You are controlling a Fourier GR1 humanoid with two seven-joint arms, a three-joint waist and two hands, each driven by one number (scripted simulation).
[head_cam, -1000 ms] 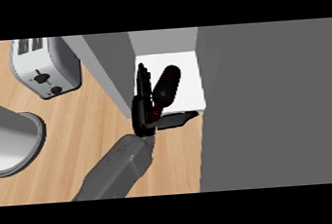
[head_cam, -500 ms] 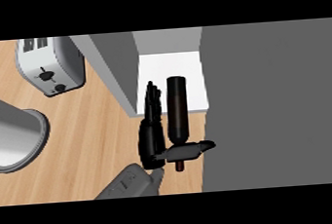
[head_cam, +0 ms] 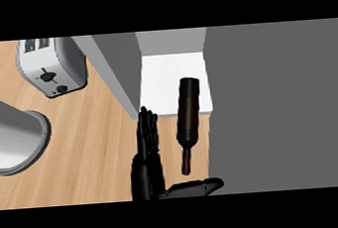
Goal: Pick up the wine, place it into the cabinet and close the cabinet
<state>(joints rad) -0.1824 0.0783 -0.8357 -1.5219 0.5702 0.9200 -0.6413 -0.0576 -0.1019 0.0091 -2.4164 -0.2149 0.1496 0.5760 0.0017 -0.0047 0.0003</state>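
Observation:
The dark wine bottle (head_cam: 187, 112) lies lengthwise, its thick end over the white cabinet floor (head_cam: 161, 82) and its thin neck (head_cam: 186, 160) pointing toward me past the floor's front edge. Just left of the neck is my left hand (head_cam: 147, 159), open, with straight fingers pointing up the view and the thumb (head_cam: 195, 186) stretched to the right below the neck's tip. The hand does not touch the bottle. The cabinet door cannot be made out. My right hand does not show.
A silver toaster (head_cam: 51, 64) stands at the upper left on the wooden counter (head_cam: 86, 141). A big metal cylinder (head_cam: 9, 142) lies at the left edge. The cabinet's grey side wall (head_cam: 117, 65) stands left of the opening. A broad grey surface (head_cam: 281, 103) fills the right.
One second ago the hand was open beside the bottle at the cabinet's opening. It has since kept its fingers straight and drawn back toward me, and the bottle has tipped toward me and shifted to the right.

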